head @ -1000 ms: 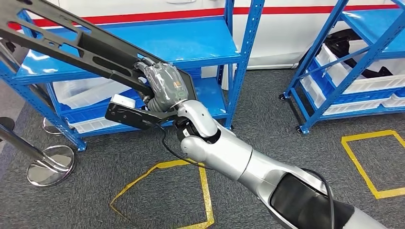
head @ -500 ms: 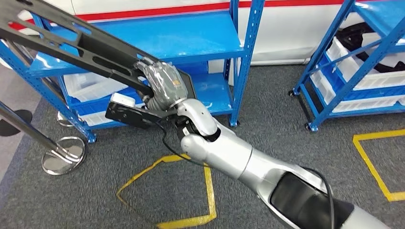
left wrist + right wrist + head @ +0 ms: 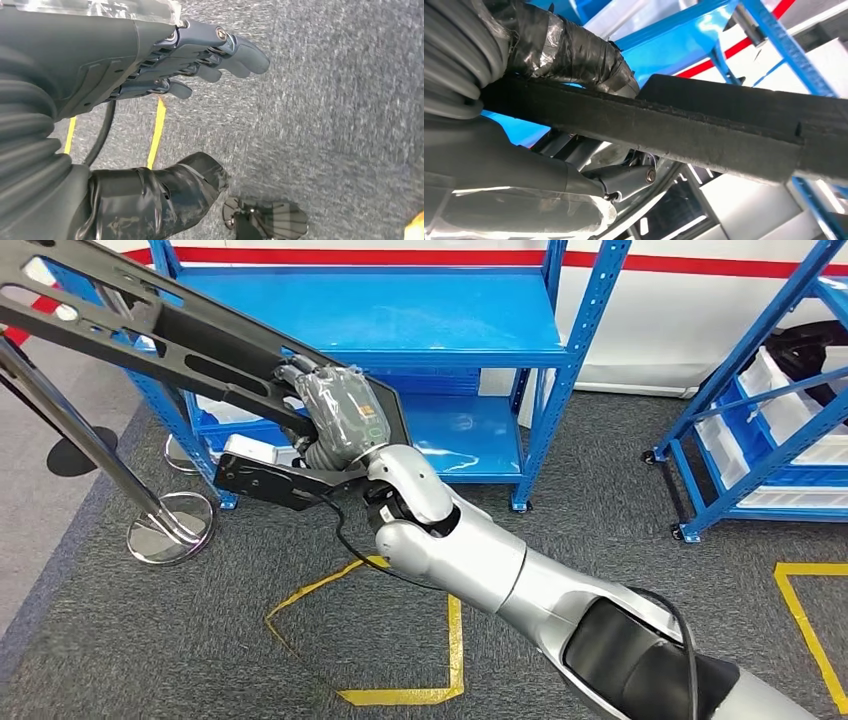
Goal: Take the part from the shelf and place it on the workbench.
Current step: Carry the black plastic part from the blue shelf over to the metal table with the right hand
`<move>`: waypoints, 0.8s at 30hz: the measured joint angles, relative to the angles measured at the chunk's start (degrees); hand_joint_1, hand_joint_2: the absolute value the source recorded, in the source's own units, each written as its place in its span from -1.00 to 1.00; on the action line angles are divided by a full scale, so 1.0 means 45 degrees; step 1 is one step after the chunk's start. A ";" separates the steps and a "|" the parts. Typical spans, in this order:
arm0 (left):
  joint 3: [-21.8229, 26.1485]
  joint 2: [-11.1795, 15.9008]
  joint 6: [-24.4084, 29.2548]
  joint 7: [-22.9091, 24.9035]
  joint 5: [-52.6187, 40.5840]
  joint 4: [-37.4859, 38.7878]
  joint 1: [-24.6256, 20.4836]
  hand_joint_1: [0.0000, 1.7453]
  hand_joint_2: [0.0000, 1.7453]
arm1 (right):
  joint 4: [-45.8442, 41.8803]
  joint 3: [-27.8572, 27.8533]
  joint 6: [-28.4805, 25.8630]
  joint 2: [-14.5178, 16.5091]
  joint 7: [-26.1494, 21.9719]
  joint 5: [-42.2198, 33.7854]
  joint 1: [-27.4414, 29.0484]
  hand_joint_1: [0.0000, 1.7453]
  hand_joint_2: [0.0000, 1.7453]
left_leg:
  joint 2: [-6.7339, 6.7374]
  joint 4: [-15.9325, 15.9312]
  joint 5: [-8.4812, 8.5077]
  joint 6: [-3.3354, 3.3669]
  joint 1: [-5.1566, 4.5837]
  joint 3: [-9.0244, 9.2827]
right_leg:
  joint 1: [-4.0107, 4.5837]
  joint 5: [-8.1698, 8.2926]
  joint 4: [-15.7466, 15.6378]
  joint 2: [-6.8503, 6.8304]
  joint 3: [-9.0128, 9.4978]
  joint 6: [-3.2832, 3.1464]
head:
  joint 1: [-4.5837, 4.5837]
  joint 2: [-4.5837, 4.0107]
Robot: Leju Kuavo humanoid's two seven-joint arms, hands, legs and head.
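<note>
From the head view, the right robot hand (image 3: 335, 420) grips a long black part (image 3: 150, 335), a flat frame with slotted cut-outs. The part runs from the hand up toward the far left, lifted off the blue shelf (image 3: 400, 315) behind it and held tilted in the air. The hand is wrapped in clear film, and its fingers curl over the part's near end. The silver right arm (image 3: 470, 560) reaches in from the near right. The shelf's upper deck is bare blue metal, and the lower deck holds white bins at its left end. A second blue shelf (image 3: 760, 430) stands at the right with white bins on it. On the left a chrome post on a round base (image 3: 170, 530) stands on the grey carpet, and yellow tape (image 3: 400, 695) marks a square on the floor near the arm.

In the left wrist view, the left robot hand (image 3: 200, 55) hangs over the grey carpet with its dark fingers (image 3: 247, 52) stretched out and apart, the thumb (image 3: 195, 175) well clear of them, holding nothing. A yellow tape line (image 3: 156, 132) crosses the floor beneath.

In the right wrist view, the part (image 3: 704, 135) fills the middle as a thick dark bar, clamped between the taped thumb (image 3: 574, 55) on one side and the fingers (image 3: 624, 180) on the other. Blue shelf uprights (image 3: 784, 45) show behind it.
</note>
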 joint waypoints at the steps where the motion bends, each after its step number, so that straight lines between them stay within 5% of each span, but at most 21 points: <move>1: 0.0000 0.0001 -0.0011 -0.0011 0.0007 0.0000 -0.0011 -1.00 1.00 | 0.0001 0.0000 -0.0011 -0.0008 -0.0001 0.0013 0.0004 1.00 1.00 | -0.0093 0.0001 0.0037 0.0037 0.0000 -0.0045 | -0.0023 -0.0434 0.0802 0.0205 -0.0326 0.0033 | 0.0004 0.0000; 3: 0.0000 0.0010 -0.0023 -0.0031 0.0016 0.0002 -0.0026 -1.00 1.00 | 0.0004 0.0000 -0.0024 -0.0042 -0.0001 0.0041 0.0044 1.00 1.00 | -0.0318 0.0042 0.0085 0.0057 0.0010 -0.0138 | -0.0054 -0.0943 0.2175 0.0336 -0.0873 0.0092 | 0.0004 0.0000; 4: 0.0000 0.0015 -0.0027 -0.0050 0.0017 0.0004 -0.0021 -1.00 1.00 | 0.0004 0.0000 -0.0027 -0.0063 -0.0001 0.0056 0.0065 1.00 1.00 | -0.0447 0.0079 0.0100 0.0044 0.0024 -0.0180 | -0.0079 -0.0863 0.2302 0.0352 -0.0890 0.0120 | 0.0005 0.0000; 6: 0.0001 0.0019 -0.0052 -0.0111 0.0021 0.0005 -0.0005 -1.00 1.00 | -0.0015 -0.0001 -0.0028 -0.0097 -0.0001 0.0075 0.0081 1.00 1.00 | -0.0723 0.0226 0.0094 -0.0023 0.0080 -0.0273 | -0.0171 -0.0163 0.1261 0.0472 -0.0303 0.0174 | 0.0009 0.0000; 8: 0.0002 0.0028 -0.0092 -0.0165 0.0024 0.0005 -0.0020 -1.00 1.00 | -0.0082 -0.0005 -0.0034 -0.0114 -0.0007 0.0090 0.0065 1.00 1.00 | -0.0989 0.0469 0.0060 -0.0178 0.0116 -0.0479 | -0.0292 0.0281 -0.0120 0.1030 0.0382 0.0217 | -0.0003 0.0000; 10: 0.0002 0.0042 -0.0123 -0.0222 0.0023 0.0005 -0.0051 -1.00 1.00 | -0.0172 -0.0015 -0.0051 -0.0141 -0.0013 0.0110 0.0064 1.00 1.00 | -0.1232 0.0590 0.0124 -0.0365 0.0153 -0.0725 | -0.0311 0.0267 -0.0591 0.1398 0.0546 0.0183 | -0.0017 0.0000; 12: 0.0001 0.0056 -0.0138 -0.0294 0.0016 0.0007 -0.0007 -1.00 1.00 | -0.0238 -0.0024 -0.0070 -0.0172 -0.0012 0.0138 0.0079 1.00 1.00 | -0.1403 0.0541 0.0248 -0.0523 0.0214 -0.0873 | -0.0283 0.0352 -0.0639 0.1177 0.0498 0.0026 | -0.0017 0.0000; 14: -0.0003 0.0052 -0.0140 -0.0359 0.0007 0.0010 0.0046 -1.00 1.00 | -0.0327 -0.0028 -0.0079 -0.0186 -0.0024 0.0213 0.0080 1.00 1.00 | -0.1003 0.0877 0.0033 -0.0628 0.0186 -0.1086 | -0.0291 0.0461 -0.0724 0.0901 0.0486 -0.0165 | -0.0106 0.0000; 16: -0.0005 0.0046 -0.0132 -0.0402 -0.0002 0.0010 0.0009 -1.00 1.00 | -0.0431 -0.0029 -0.0082 -0.0193 -0.0052 0.0319 0.0074 1.00 1.00 | -0.0407 0.2119 -0.0672 -0.0680 0.0136 -0.1609 | -0.0243 0.0522 -0.0768 0.0609 0.0466 -0.0274 | -0.0216 0.0000; 18: -0.0005 0.0055 -0.0124 -0.0413 -0.0019 0.0010 -0.0027 -1.00 1.00 | -0.0481 -0.0029 -0.0085 -0.0212 -0.0068 0.0390 0.0093 1.00 1.00 | -0.0244 0.3483 -0.1259 -0.0691 0.0135 -0.2154 | -0.0160 0.0535 -0.0769 0.0298 0.0435 -0.0312 | -0.0244 0.0000; 19: -0.0005 0.0058 -0.0119 -0.0416 -0.0027 0.0010 -0.0021 -1.00 1.00 | -0.0488 -0.0029 -0.0086 -0.0224 -0.0069 0.0413 0.0111 1.00 1.00 | -0.0219 0.3677 -0.1264 -0.0664 0.0127 -0.2183 | -0.0119 0.0538 -0.0769 0.0137 0.0423 -0.0321 | -0.0249 0.0000; 21: -0.0005 0.0062 -0.0115 -0.0427 -0.0040 0.0010 -0.0006 -1.00 1.00 | -0.0501 -0.0029 -0.0093 -0.0239 -0.0074 0.0476 0.0128 1.00 1.00 | -0.0089 0.2845 -0.0775 -0.0529 0.0066 -0.1616 | -0.0044 0.0542 -0.0770 -0.0156 0.0413 -0.0329 | -0.0249 0.0000; 24: -0.0005 0.0097 -0.0102 -0.0472 -0.0067 0.0010 -0.0053 -1.00 1.00 | -0.0577 -0.0041 -0.0123 -0.0252 -0.0114 0.0710 0.0094 1.00 1.00 | 0.0560 0.0699 -0.0175 -0.0186 -0.0199 -0.0422 | 0.0033 0.0555 -0.0793 -0.0560 0.0415 -0.0302 | -0.0247 0.0000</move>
